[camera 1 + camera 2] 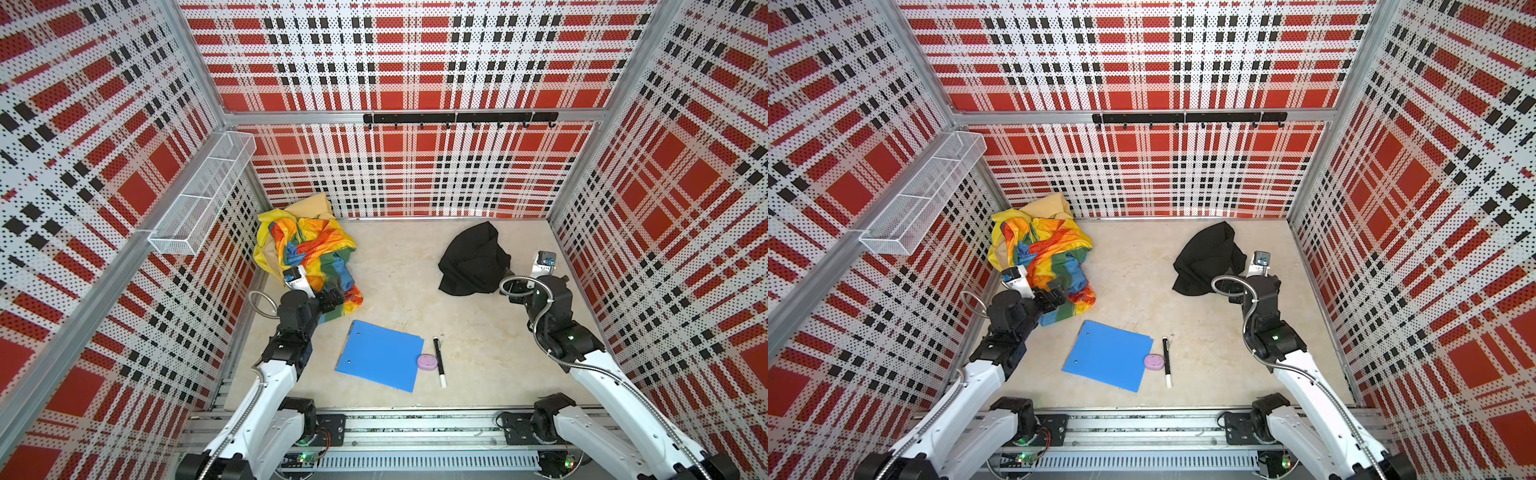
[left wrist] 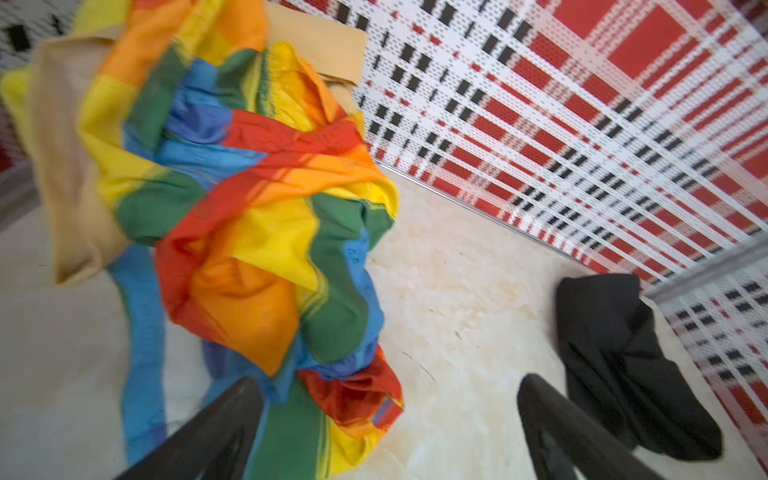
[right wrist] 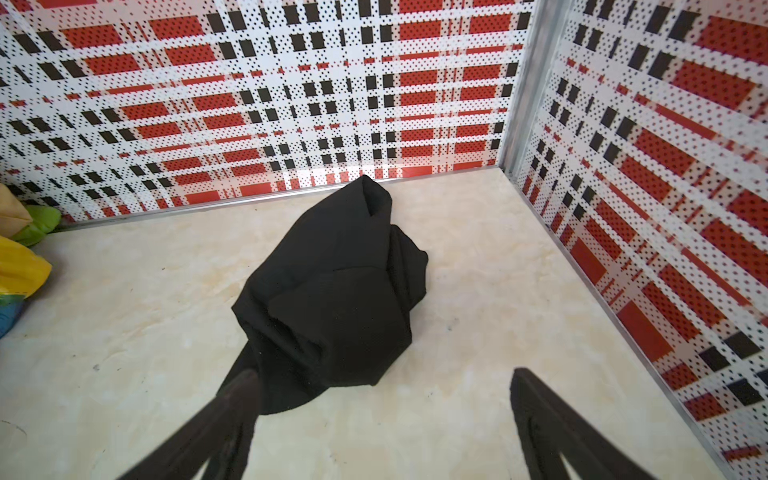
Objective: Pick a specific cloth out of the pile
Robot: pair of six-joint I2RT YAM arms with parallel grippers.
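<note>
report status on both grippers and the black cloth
Left gripper open over near edge of the pile. Right gripper open at the black cloth, not gripping. Cloth lies alone on the table, apart from the pile. Nothing on top of it.

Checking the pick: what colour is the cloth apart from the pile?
Plain black cloth; clearest in right wrist view.

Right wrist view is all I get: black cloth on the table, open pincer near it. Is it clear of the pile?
Observer: Yes. In both top views the black cloth lies apart from the pile, bare table between them.
Operator: Left arm?
Observer: The left pincer hangs open over the pile's near edge, nothing clamped.
Operator: Other clutter?
Observer: A blue clipboard, a purple disc at its edge and a black marker, nearer the arm bases.
</note>
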